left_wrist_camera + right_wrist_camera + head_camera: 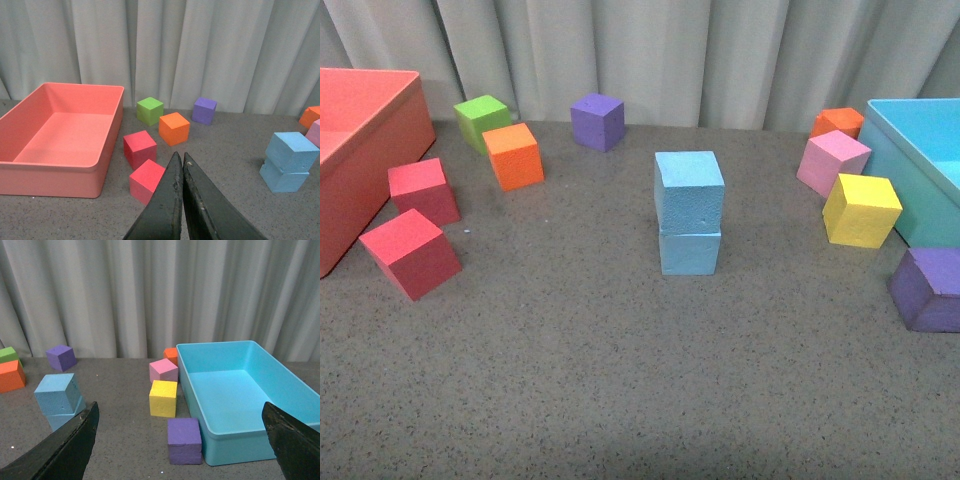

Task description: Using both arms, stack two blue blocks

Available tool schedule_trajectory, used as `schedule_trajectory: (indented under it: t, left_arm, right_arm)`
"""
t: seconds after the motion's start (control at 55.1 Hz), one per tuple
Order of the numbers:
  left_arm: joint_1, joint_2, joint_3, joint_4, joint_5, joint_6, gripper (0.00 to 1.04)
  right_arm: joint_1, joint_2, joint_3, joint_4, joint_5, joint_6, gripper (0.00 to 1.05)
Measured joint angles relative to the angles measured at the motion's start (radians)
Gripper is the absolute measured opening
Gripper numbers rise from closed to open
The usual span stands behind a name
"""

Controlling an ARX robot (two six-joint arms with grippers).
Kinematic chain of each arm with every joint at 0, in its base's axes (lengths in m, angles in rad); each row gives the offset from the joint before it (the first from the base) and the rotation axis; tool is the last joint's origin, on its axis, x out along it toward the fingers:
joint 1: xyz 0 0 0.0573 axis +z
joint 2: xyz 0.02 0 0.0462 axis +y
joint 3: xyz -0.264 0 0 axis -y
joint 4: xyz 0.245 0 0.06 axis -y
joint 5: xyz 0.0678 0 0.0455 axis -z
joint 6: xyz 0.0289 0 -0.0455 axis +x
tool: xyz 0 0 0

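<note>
Grey tabletop [620, 400] with a finished blue stack at its middle.
Two blue blocks [689, 212] sit one atop the other, the upper one slightly twisted, well apart from both arms. Left gripper [181, 170] is pressed together, holding nothing; right gripper [180, 440] is spread wide. Behind, a purple cube [597, 121] stands by the curtain.

Two matte light sky-blue foam cubes, stacked mid-table. Upper matte sky-blue cube [689, 189] sits on the lower sky-blue cube [689, 250], full contact, upright, twisted slightly off the lower one so its edges overhang. Small dents on the upper cube's front face. Stack stands free, well apart from other cubes.
</note>
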Motion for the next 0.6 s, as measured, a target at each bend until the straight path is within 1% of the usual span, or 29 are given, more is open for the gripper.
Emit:
schedule_trajectory:
  t: [0.091,0.145,0.181,0.326,0.381,0.598]
  left_arm:
    - [0.000,-0.029,0.000,-0.029,0.000,0.000,0.04]
    - [0.000,-0.114,0.000,-0.146,0.001,0.000,0.04]
    - [0.000,-0.147,0.000,-0.175,0.001,0.000,0.04]
    - [0.000,-0.181,0.000,-0.188,0.001,0.001,0.04]
    - [0.000,-0.181,0.000,-0.188,0.000,0.000,0.11]
    - [0.000,-0.182,0.000,-0.188,0.001,0.000,0.48]
  right_arm:
    - [0.000,0.000,0.000,0.000,0.000,0.000,0.95]
    - [0.000,0.000,0.000,0.000,0.000,0.000,0.95]
    - [0.000,0.000,0.000,0.000,0.000,0.000,0.95]
    - [0.000,0.000,0.000,0.000,0.000,0.000,0.95]
    - [0.000,0.000,0.000,0.000,0.000,0.000,0.95]
    - [0.000,0.000,0.000,0.000,0.000,0.000,0.95]
